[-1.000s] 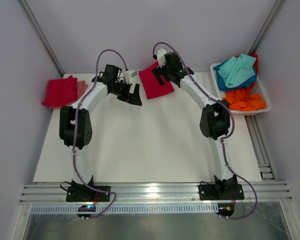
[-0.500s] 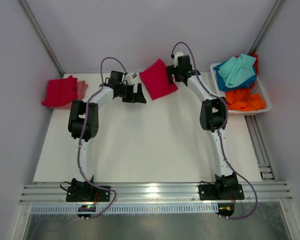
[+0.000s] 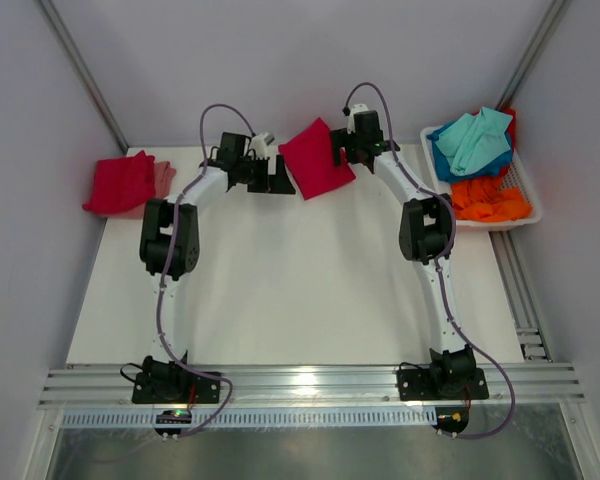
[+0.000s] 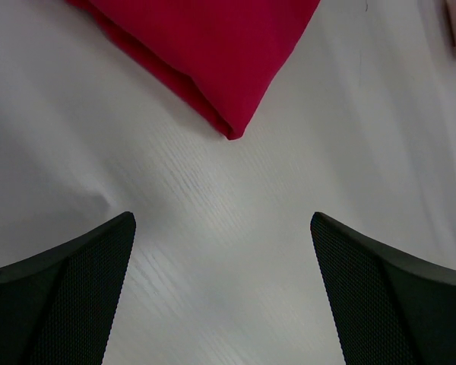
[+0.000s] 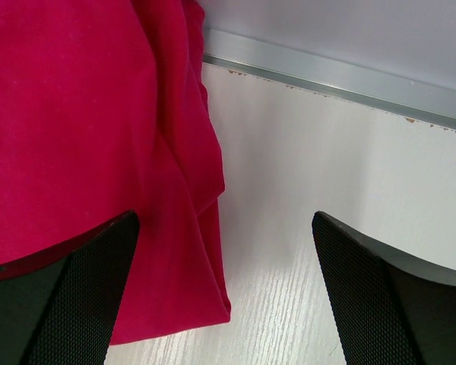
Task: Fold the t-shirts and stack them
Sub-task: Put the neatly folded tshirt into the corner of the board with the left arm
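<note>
A folded crimson t-shirt [image 3: 316, 157] lies at the far middle of the white table. Its near corner shows in the left wrist view [image 4: 205, 53], and its right edge in the right wrist view [image 5: 99, 167]. My left gripper [image 3: 277, 182] is open and empty just left of that shirt, over bare table [image 4: 222, 228]. My right gripper [image 3: 343, 156] is open at the shirt's right edge, with one finger [image 5: 57, 296] over the cloth. A stack of folded red shirts [image 3: 125, 183] sits at the far left.
A white basket [image 3: 527, 205] at the far right holds teal [image 3: 475, 140], blue, red and orange [image 3: 492, 200] shirts. The back wall and a metal rail [image 5: 342, 80] run close behind the right gripper.
Both arms have reached lower, and the crimson shirt has shifted slightly. The right gripper moved from over the shirt to its right edge. The left gripper moved down beside the shirt's left corner.
</note>
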You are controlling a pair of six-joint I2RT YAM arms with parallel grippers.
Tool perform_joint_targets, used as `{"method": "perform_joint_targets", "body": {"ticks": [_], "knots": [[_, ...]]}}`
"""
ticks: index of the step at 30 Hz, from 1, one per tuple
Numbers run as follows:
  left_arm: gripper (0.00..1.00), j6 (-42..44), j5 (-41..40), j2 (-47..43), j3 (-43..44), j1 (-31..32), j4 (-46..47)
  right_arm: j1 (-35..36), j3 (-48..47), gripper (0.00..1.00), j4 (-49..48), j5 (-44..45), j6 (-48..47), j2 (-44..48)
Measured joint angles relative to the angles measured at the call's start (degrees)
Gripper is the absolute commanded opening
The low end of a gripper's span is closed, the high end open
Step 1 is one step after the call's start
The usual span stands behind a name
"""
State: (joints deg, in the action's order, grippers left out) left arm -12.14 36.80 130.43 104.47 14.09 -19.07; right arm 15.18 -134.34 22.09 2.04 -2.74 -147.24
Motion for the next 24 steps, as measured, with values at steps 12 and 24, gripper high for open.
{"method": "perform_joint_targets", "body": {"ticks": [12,24], "knots": [[0.99,2.7,0.5,-0.1,-0.6,-1.4,-0.9,0.0,0.0,0.99,-1.3,0.7,6.6,0.0],[0.99,5.5,0.3,-3.5,-4.7,-1.9,-3.9,-0.3,-1.9,0.99,-3.8,-17.3,14.8,-3.0]]}}
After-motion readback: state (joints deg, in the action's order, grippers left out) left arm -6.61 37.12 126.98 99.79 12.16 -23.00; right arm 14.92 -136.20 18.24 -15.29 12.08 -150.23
